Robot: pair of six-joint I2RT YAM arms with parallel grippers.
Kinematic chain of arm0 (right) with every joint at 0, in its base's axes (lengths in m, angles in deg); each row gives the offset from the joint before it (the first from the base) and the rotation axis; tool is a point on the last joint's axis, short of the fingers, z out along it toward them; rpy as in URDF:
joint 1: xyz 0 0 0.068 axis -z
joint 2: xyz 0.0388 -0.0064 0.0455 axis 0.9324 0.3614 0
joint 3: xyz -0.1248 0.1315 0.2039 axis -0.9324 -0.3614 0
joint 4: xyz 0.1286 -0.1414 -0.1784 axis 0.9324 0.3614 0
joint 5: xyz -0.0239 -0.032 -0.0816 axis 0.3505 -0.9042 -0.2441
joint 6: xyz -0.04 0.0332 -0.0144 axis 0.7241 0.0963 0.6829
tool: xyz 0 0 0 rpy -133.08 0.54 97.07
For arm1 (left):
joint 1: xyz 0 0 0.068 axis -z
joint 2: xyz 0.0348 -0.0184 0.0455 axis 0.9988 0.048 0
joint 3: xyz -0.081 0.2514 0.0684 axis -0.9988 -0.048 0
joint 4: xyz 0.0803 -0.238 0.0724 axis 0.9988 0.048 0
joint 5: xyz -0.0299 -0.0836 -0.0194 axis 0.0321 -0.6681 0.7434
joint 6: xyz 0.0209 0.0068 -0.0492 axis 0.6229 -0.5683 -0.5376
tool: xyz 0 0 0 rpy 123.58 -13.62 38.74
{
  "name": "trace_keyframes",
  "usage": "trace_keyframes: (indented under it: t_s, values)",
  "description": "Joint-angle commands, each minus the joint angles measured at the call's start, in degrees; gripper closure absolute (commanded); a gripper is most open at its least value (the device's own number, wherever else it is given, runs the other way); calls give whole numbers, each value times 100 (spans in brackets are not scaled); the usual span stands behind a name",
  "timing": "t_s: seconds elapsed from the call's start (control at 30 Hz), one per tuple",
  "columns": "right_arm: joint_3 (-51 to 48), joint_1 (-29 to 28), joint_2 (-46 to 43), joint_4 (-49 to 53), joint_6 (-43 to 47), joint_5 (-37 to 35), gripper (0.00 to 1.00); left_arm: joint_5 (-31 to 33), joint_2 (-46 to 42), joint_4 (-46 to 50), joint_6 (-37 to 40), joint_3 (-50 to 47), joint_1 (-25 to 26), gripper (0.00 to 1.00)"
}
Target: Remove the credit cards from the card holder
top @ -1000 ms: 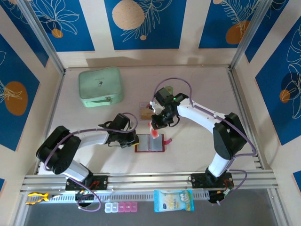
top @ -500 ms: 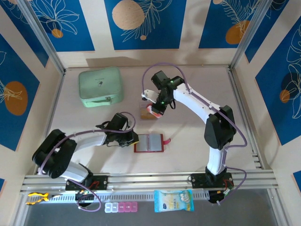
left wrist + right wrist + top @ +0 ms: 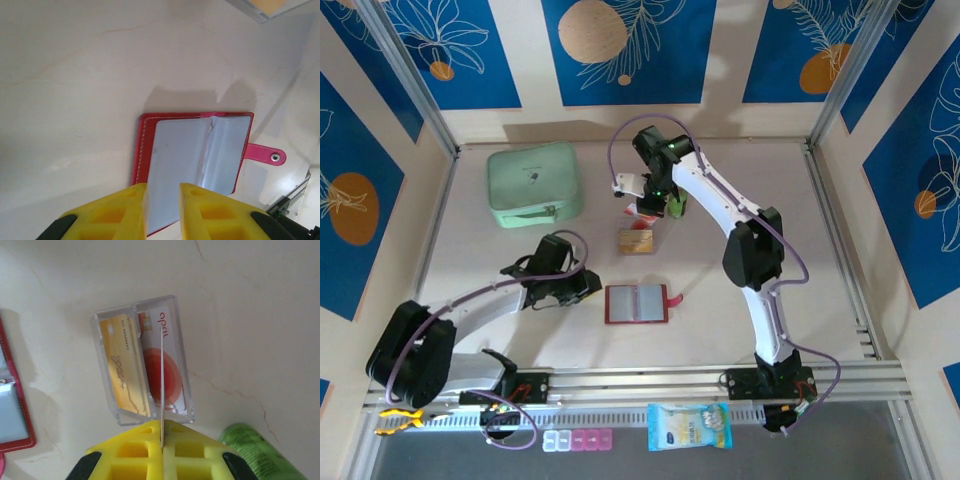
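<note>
Bright, diffuse light from above; short, soft shadows on the table. Top view sharp throughout. Wrist views crisp on the table, with faint sheen.

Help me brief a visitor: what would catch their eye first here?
The right gripper pinches a thin card edge-on near a clear tray holding two more cards. At mid-table the red card holder lies open, its sleeves looking empty, with the left gripper open beside it.
</note>
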Motion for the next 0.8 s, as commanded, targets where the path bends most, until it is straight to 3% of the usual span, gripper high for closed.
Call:
trace_keyframes:
  t_s: [0.0,0.27,0.53,0.77]
  values:
    - [295,22,224,341,291,85,100,55,-224,373,164,-128,-139,76]
    - [265,26,512,140,314,174,99,24,-464,516,210,-255,-313,73]
    - [230,51,529,-1,180,194,80,64,-571,624,278,-278,-400,70]
    - [-267,170,10,-272,-99,156,76,73,-443,672,576,-207,-617,66]
